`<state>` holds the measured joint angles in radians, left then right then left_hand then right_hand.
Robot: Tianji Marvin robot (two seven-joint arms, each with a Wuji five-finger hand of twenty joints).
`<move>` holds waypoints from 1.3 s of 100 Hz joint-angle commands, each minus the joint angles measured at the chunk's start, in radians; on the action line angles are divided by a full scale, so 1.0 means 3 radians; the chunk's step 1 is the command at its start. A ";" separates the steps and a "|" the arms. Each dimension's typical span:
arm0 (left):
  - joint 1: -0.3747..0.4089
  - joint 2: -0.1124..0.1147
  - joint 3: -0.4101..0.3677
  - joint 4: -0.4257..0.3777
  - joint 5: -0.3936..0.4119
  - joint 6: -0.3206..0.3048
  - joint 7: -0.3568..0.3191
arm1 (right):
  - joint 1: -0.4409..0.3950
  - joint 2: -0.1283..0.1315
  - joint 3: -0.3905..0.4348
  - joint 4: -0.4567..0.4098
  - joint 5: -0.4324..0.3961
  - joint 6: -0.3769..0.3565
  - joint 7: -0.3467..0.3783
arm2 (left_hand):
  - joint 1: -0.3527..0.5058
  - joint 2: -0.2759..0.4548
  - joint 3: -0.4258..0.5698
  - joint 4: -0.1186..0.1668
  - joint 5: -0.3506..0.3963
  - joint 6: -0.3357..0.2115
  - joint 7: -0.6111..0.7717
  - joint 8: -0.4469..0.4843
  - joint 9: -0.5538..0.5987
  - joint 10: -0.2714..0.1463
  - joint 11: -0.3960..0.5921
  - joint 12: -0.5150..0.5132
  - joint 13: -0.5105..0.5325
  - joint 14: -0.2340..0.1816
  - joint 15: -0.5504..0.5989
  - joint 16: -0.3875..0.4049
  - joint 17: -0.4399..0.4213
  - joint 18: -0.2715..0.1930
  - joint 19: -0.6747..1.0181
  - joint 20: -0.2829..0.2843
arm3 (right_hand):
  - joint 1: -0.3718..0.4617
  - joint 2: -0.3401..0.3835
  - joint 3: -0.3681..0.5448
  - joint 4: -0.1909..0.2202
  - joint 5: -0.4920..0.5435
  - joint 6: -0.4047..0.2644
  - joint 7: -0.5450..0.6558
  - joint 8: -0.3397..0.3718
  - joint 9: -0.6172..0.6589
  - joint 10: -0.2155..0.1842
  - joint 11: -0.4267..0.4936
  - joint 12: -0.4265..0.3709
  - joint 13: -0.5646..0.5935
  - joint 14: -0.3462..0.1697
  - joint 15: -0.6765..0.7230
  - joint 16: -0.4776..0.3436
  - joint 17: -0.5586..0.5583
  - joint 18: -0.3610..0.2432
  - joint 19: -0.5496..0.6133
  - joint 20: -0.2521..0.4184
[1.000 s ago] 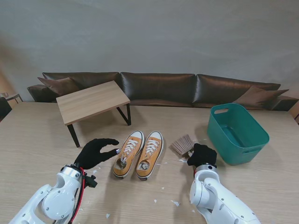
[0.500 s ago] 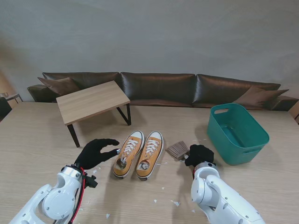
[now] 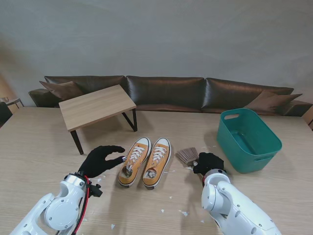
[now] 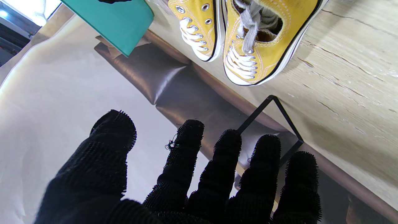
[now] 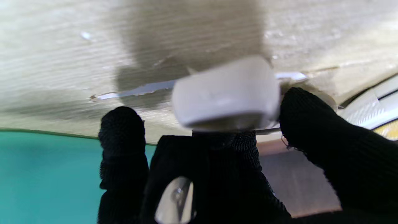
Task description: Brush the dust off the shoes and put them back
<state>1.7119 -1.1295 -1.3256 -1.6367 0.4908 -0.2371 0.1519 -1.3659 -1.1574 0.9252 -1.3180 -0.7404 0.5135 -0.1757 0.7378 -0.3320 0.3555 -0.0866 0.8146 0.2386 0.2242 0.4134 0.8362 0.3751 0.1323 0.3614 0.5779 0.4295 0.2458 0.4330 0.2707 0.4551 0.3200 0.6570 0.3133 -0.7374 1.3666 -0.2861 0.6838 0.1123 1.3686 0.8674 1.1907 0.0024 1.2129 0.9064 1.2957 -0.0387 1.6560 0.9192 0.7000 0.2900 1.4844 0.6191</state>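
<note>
Shoes [image 3: 145, 162], a yellow pair with white laces, sit side by side on the table [image 3: 39, 147] between the two hands, toes pointing away from me. Just left of them the left hand [image 3: 99, 160] hovers with fingers spread, holding nothing, while to their right the right hand [image 3: 209, 163] is clamped on the brush [image 3: 188, 155]. Farther right stands the teal bin [image 3: 248, 140], and farther left the small wooden bench [image 3: 96, 106].

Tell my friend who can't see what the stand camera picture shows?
Two yellow shoes sit side by side on a wooden table. The right hand holds a brush beside them; the open left hand hovers on their other side. A teal bin is to the right.
</note>
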 commanded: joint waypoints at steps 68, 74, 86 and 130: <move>-0.0006 -0.0014 0.0020 0.0005 -0.0043 -0.0001 -0.0095 | -0.0010 0.0071 -0.0230 0.0218 -0.0218 0.0226 0.0066 | 0.0092 0.0199 -0.0094 0.0111 0.0077 0.0052 0.0015 0.0021 0.0012 0.0038 -0.0013 0.0028 0.0136 0.0088 0.0072 0.0068 -0.0031 0.0080 -0.0129 0.0061 | 0.0257 -0.0276 -0.0511 0.0090 0.0603 -0.0370 -0.1844 -0.1460 -0.0930 0.0094 -0.0738 -0.0397 -0.0227 0.0167 -0.1693 -0.0735 0.0058 0.0013 -0.0424 0.0226; -0.0006 -0.0015 0.0022 0.0004 -0.0046 0.0002 -0.0096 | 0.0005 0.0074 -0.0275 0.0232 -0.0230 0.0286 0.0087 | 0.0094 0.0201 -0.0097 0.0111 0.0082 0.0052 0.0017 0.0022 0.0010 0.0041 -0.0014 0.0028 0.0135 0.0082 0.0071 0.0068 -0.0034 0.0079 -0.0130 0.0062 | 0.0399 -0.0580 -0.0496 -0.0112 0.0809 -0.0431 -0.1811 -0.1641 -0.0977 0.0092 -0.0685 -0.0326 -0.0313 0.0141 -0.1631 -0.0699 -0.0019 -0.0012 -0.0423 0.0222; -0.0005 -0.0015 0.0023 0.0004 -0.0047 0.0007 -0.0096 | 0.0043 0.0085 -0.0350 0.0270 -0.0235 0.0333 0.0155 | 0.0092 0.0206 -0.0105 0.0111 0.0096 0.0058 0.0024 0.0025 0.0008 0.0036 -0.0015 0.0028 0.0138 0.0084 0.0072 0.0068 -0.0037 0.0080 -0.0132 0.0064 | 0.0558 -0.0982 -0.0454 -0.0299 0.1006 -0.0604 -0.1564 -0.2038 -0.1120 0.0097 -0.0685 -0.0205 -0.0546 0.0182 -0.1562 -0.0657 -0.0227 -0.0058 -0.0454 0.0229; -0.0008 -0.0016 0.0030 0.0010 -0.0057 0.0010 -0.0098 | 0.0026 0.0152 -0.0319 0.0174 -0.0312 0.0139 0.0340 | 0.0095 0.0216 -0.0125 0.0114 0.0091 0.0063 0.0019 0.0026 0.0014 0.0042 -0.0013 0.0028 0.0139 0.0086 0.0071 0.0070 -0.0043 0.0082 -0.0135 0.0072 | 0.0623 0.0164 -0.0126 0.0009 0.0160 0.0095 -0.0106 -0.0161 -0.0724 0.0233 -0.1561 -0.1135 -0.0593 0.0445 -0.3388 -0.1373 -0.0150 -0.0121 -0.0774 -0.0049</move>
<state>1.7080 -1.1294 -1.3168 -1.6336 0.4778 -0.2353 0.1423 -1.3136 -1.1156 0.8402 -1.2959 -0.8506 0.5646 -0.1150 0.7378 -0.3320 0.3456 -0.0866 0.8294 0.2502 0.2296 0.4170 0.8362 0.3777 0.1323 0.3615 0.5788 0.4311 0.2561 0.4441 0.2707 0.4591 0.3103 0.6635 0.4158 -0.7423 1.2690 -0.3347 0.8029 0.1163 1.1647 0.7485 0.8088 0.0728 0.8777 0.7482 1.0543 0.0862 0.8231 0.6140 0.6933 0.2641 1.2695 0.6360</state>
